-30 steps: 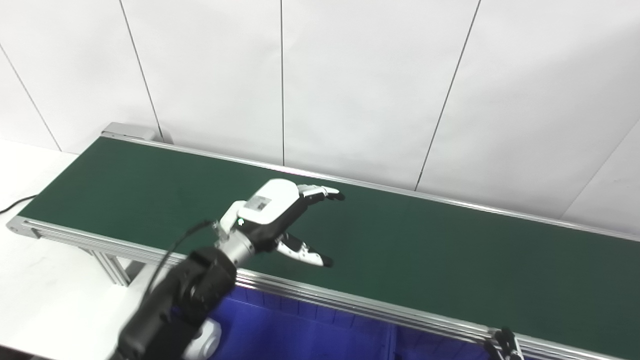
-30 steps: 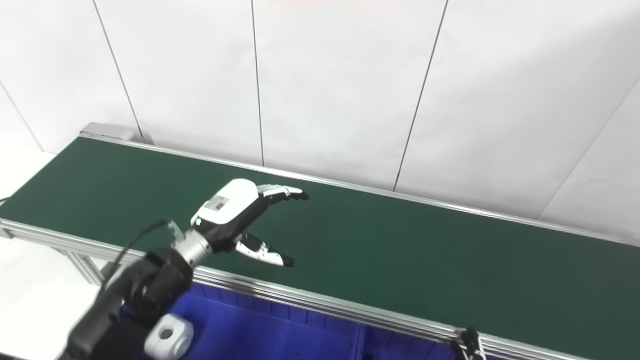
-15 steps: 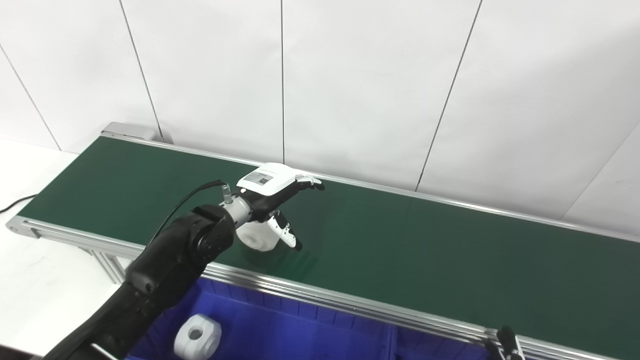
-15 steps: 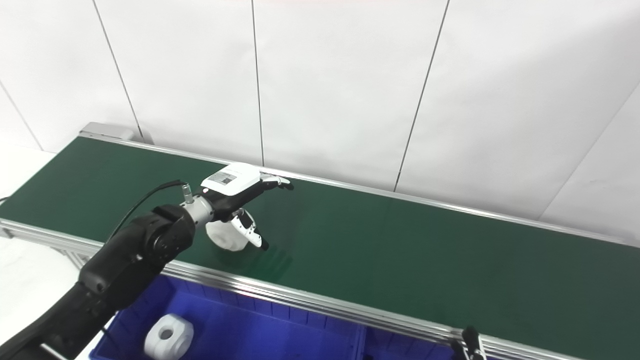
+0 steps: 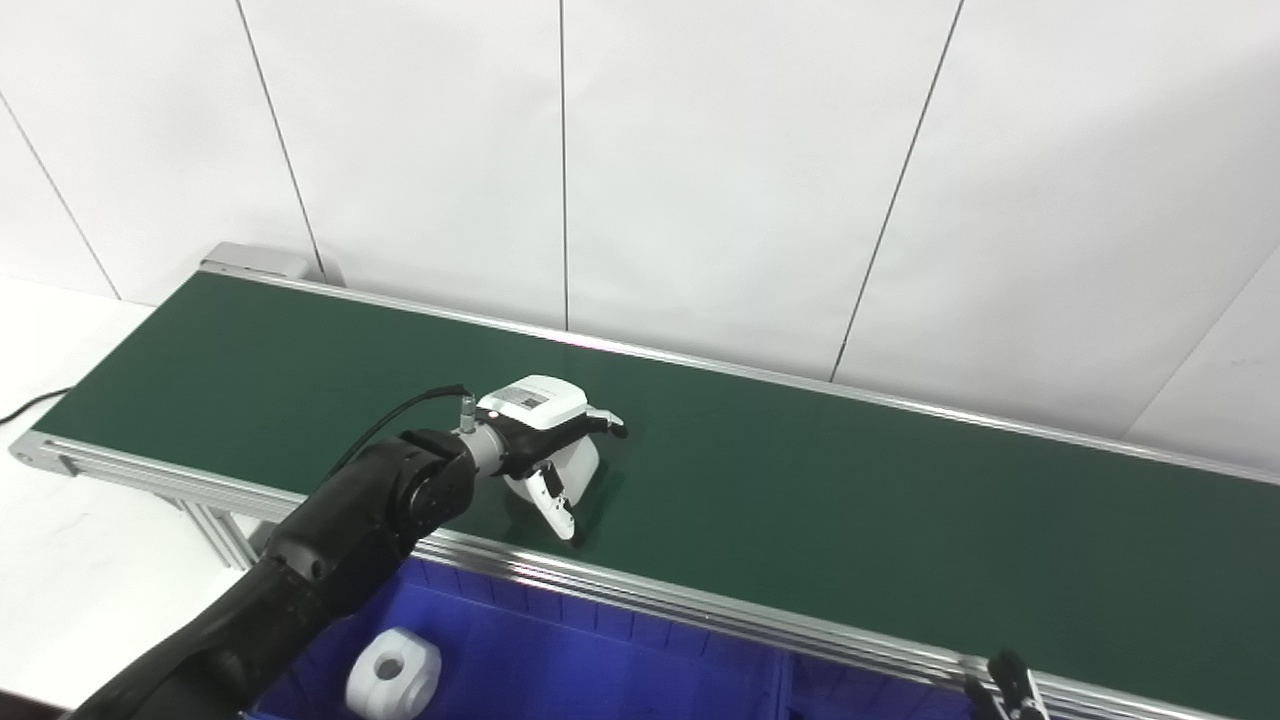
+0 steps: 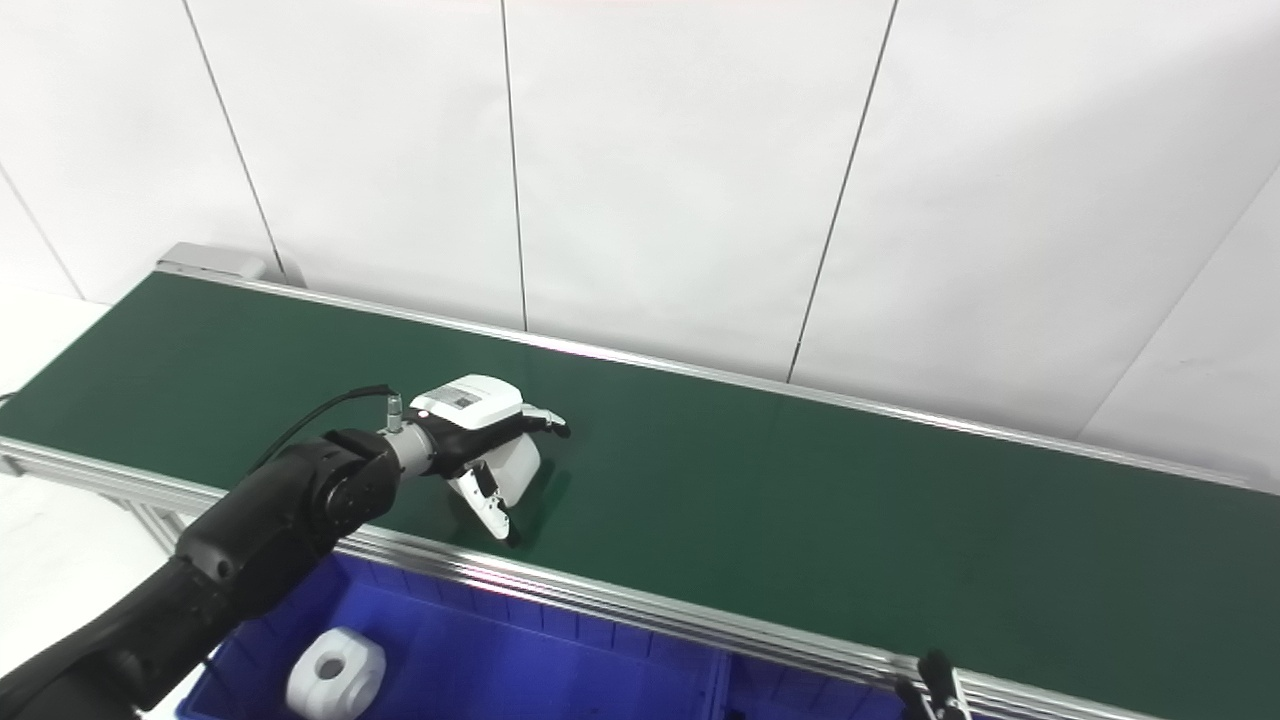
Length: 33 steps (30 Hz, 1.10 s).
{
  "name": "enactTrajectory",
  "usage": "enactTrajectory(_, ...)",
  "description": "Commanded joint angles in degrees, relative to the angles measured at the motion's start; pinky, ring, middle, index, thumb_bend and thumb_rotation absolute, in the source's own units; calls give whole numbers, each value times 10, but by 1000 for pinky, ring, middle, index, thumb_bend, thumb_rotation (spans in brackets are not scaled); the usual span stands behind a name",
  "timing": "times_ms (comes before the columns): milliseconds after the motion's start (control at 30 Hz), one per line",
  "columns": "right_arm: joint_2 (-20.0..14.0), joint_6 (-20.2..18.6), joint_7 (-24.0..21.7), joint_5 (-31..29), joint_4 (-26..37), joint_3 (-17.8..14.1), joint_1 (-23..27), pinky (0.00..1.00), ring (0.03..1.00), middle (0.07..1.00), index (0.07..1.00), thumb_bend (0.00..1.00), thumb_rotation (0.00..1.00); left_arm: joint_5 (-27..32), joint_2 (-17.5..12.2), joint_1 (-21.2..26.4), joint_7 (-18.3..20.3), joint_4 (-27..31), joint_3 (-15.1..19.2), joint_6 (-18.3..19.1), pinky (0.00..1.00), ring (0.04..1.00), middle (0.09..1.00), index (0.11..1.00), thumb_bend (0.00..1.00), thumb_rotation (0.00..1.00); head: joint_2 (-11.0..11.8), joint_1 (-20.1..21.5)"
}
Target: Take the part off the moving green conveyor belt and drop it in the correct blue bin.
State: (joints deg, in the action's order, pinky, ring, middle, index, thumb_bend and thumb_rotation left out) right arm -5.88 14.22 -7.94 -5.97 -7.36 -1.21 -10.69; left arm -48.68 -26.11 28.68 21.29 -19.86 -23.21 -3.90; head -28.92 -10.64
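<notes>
Left robot hand [image 5: 545, 440] cups the white part [image 5: 575, 468] on the green belt [image 5: 850, 520], grip unconfirmed, axis unclear.

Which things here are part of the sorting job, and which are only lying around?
Belong to the job:
- left hand, over the belt and around the part
- white part on the belt
- green conveyor belt
- blue bin below the belt's near edge

Just there:
- white part already in the bin
- black cable at far left
- white wall panels

Part [image 5: 575, 467] on belt [image 5: 900, 520], bin [image 5: 600, 670] before.
</notes>
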Motion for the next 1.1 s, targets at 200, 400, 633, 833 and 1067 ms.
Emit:
enactTrajectory(200,-4,14,-3,4,24,2,-3,921,909,959,971,973,979,-46,-18,32,-32,0,-24,7,823,878,874,857,1000,296,-4,2)
enactTrajectory(400,-6,22,-5,8,23,3,-4,900,899,948,966,986,975,-92,-3,18,-144,-5,-27,12,663,764,776,774,1000,172,-6,4)
enactTrajectory(633,-7,22,-4,11,27,5,-6,872,893,940,962,1000,964,-80,16,22,-245,-58,-37,-32,417,465,501,493,540,1,-10,5)
enactTrajectory(833,-10,26,-3,19,27,5,-7,863,885,937,959,1000,967,-63,28,17,-263,-65,-39,-54,363,395,453,501,524,0,-11,4)
enactTrajectory(1067,-14,28,-7,24,29,8,-9,860,883,938,963,996,967,-33,29,15,-249,-48,-36,-76,383,378,420,501,523,0,-15,3)
